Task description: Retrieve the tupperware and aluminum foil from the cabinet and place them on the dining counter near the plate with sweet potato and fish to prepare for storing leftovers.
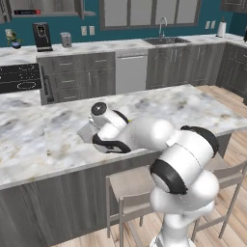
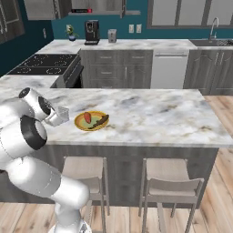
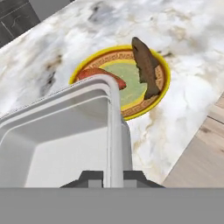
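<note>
My gripper (image 3: 113, 177) is shut on the rim of the tupperware (image 3: 65, 131), a translucent grey-white tub held low over the dining counter (image 2: 150, 113). In the base views the tupperware (image 2: 59, 113) (image 1: 87, 131) sticks out from the hand, tilted, just left of the plate (image 2: 91, 127). The yellow-olive plate (image 3: 162, 83) carries the orange-red sweet potato (image 3: 89, 72) and the dark brown fish (image 3: 146, 65). I cannot tell whether the tub touches the marble. The aluminum foil (image 2: 84, 10), a slim black box with a red end, lies on the shelf of the cabinet (image 2: 98, 4) at the far wall.
Two stools (image 2: 175, 186) stand against the island's near side. On the back worktop are a coffee machine (image 2: 92, 32), a toaster (image 2: 112, 35) and a sink (image 2: 214, 42). A black cooktop (image 2: 41, 63) is to the left. Marble stretches free to the right of the plate.
</note>
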